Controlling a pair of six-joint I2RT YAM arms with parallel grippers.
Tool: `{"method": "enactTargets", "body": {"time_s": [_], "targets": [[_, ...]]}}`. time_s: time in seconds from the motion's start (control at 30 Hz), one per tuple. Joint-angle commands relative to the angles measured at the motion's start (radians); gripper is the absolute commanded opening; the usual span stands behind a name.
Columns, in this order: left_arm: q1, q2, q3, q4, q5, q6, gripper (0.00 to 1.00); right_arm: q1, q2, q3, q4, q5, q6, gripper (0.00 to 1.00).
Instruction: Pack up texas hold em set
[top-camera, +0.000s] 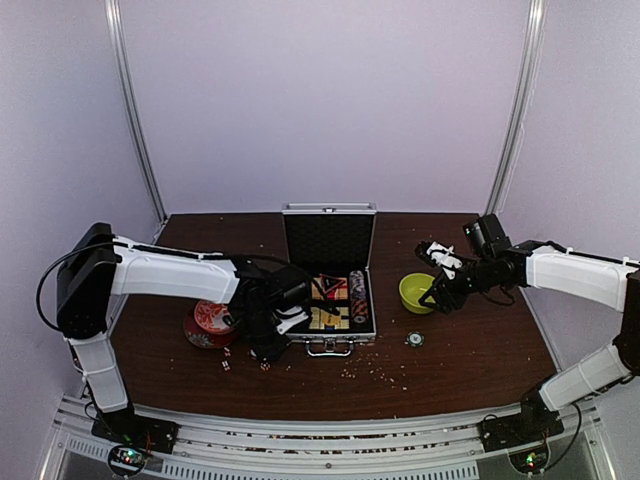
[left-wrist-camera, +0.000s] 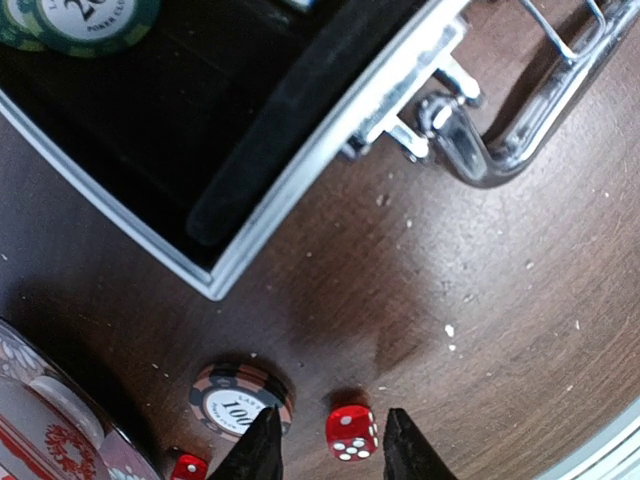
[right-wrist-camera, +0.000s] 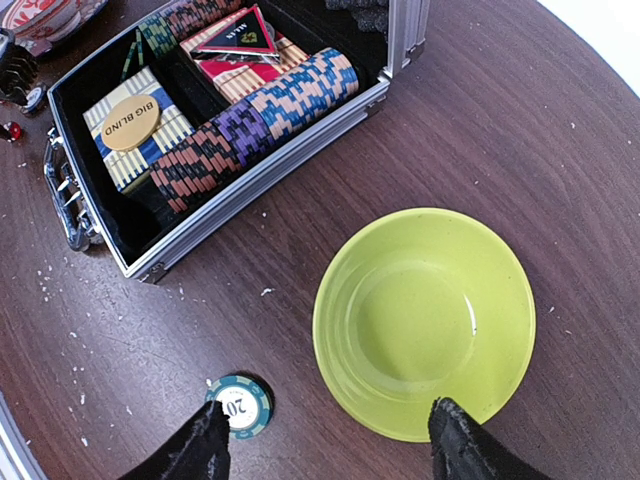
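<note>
1. Spreading under everything, one dark brown wooden table (top-camera: 480, 370) has a visible grain and is speckled with pale crumbs

2. One square silver metal case (top-camera: 329, 290) sits at the table's middle, lid upright, black padded lining inside, a chrome wire handle (left-wrist-camera: 540, 130) on its near edge

3. One lime-green bowl (right-wrist-camera: 425, 320), round and smooth, stands on the table right of the case and apart from it

4. One round red tin (top-camera: 208, 325) with a white patterned lid lies left of the case, beside the left arm

5. Inside the case, one long row of striped chips (right-wrist-camera: 255, 115) lies on edge in orange, purple and blue bands; a second row (right-wrist-camera: 180, 20) runs along the far wall

6. Two tan card decks (right-wrist-camera: 135, 125) lie between the rows, one carrying a round gold button, the other a red and black triangular button (right-wrist-camera: 245, 32)

7. Loose on the table: one green chip (right-wrist-camera: 240, 405) near the bowl, and one pink and black chip (left-wrist-camera: 240, 398) by the case corner

8. Two small red dice with white pips; one die (left-wrist-camera: 351, 432) sits between the left gripper (left-wrist-camera: 330, 445) fingers, which stand narrow on either side of it, contact unclear; the other (left-wrist-camera: 188, 467) is at the frame edge

9. Right gripper (right-wrist-camera: 325, 450) hangs wide over the bowl's near rim, holding nothing
</note>
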Motion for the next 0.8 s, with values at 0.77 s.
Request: {"method": "enactTargets", "body": {"time_s": [0.77], "targets": [[0.008, -0.014, 0.005, -0.044, 0.116, -0.004, 0.01, 0.021, 0.012, 0.011, -0.006, 0.004, -0.017, 0.69]]}}
